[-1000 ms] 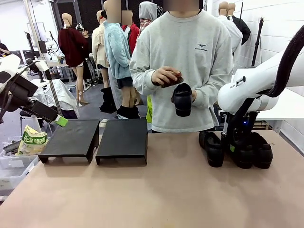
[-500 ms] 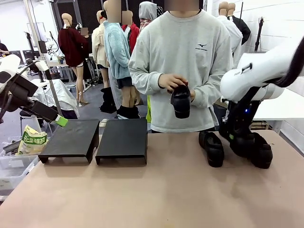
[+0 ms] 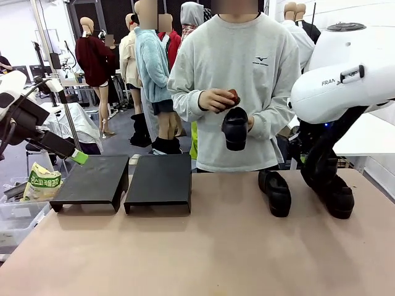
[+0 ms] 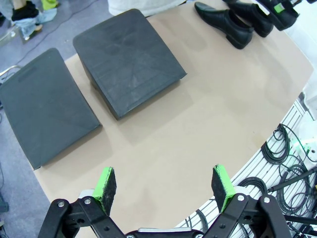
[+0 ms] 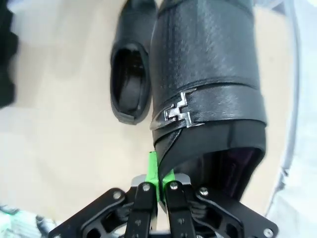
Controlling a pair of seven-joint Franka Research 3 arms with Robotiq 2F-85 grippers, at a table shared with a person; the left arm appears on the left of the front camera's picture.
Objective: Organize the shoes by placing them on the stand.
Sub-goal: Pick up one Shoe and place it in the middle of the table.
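Green pads [image 4: 105, 182] of the left gripper [image 4: 166, 186] are standing wide apart, gripping nothing. These jaws are hanging over the bare tan table [image 4: 198, 114], near its robot-side edge. Ahead of the fingertips, two black stands are sitting side by side with a narrow gap between them: the left stand [image 3: 92, 177] and the right stand [image 3: 160, 177].

Farther beyond the open jaws, past the right stand, a person [image 3: 237, 61] in a grey sweatshirt is standing at the table's far edge. The person is holding one black shoe, the held-up shoe [image 3: 236, 128], in front of the body and well above the table. The person's other hand [image 3: 215, 98] is closing around something small and reddish.

Right of that, a lone shoe [image 3: 276, 192] is lying flat on the table, apart from both grippers.

The right gripper [image 5: 158, 173] is pinching its jaws together on the thin collar rim of the gripped shoe [image 5: 208, 64]. The shoe's body is stretching straight away from the fingertips, and a silver buckle is facing the wrist camera. Just to one side of the clamped jaws, a neighbouring shoe [image 5: 130, 82] is lying on the table, opening up. In the front view, a black shoe shape [image 3: 338, 197] is showing below the white right arm [image 3: 345, 80]. I cannot tell whether the gripped shoe is touching the table.
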